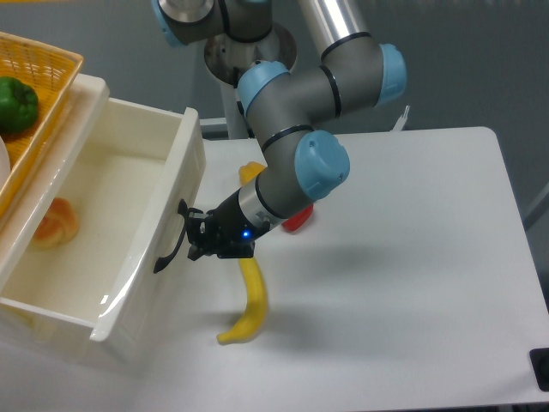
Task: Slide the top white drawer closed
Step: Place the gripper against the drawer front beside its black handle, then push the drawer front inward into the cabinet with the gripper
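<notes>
The tool sits right at the black handle on the front panel of the top white drawer, which stands pulled far out over the worktop. Just below and right of the tool, a banana lies on the worktop, close to the drawer front, narrowing the lane there. A yellow piece and a red object sit near the arm, beside the panel. To the right the worktop runs open to its far edge. Inside the drawer, a bread roll lies at the left; a wicker basket with a green pepper overhangs the drawer's back.
</notes>
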